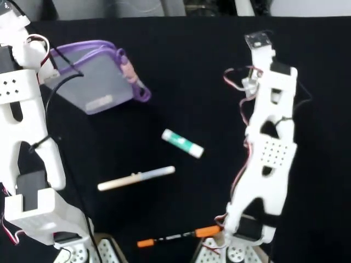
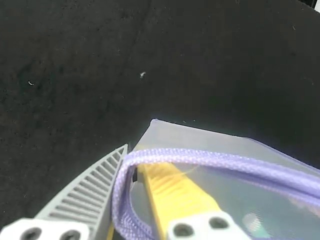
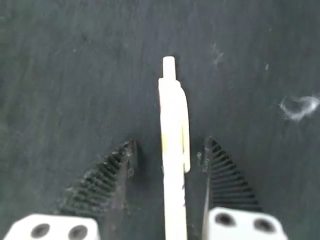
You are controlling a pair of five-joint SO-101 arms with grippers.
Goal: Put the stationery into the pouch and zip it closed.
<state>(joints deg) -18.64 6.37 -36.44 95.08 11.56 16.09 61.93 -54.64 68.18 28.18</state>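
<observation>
A clear pouch (image 1: 93, 82) with a purple zip rim lies at the back left. My left gripper (image 1: 52, 68) is shut on its rim. In the left wrist view the grey finger (image 2: 95, 190) is outside the pouch (image 2: 225, 165) and the yellow finger (image 2: 175, 195) is inside. My right gripper (image 1: 258, 41) rests on the table at the back right. The right wrist view shows that gripper (image 3: 170, 144) open, a white pen (image 3: 172, 110) lying on the black cloth between its jaws, with a gap on both sides. A white and green glue stick (image 1: 182, 143) and a cream pen (image 1: 136, 178) lie mid-table, and an orange and black pen (image 1: 175, 236) lies at the front edge.
The black cloth (image 1: 181, 66) covers the whole table. Both arm bases stand at the front edge, and the orange pen lies between them. Loose wires hang beside the right arm (image 1: 241, 109).
</observation>
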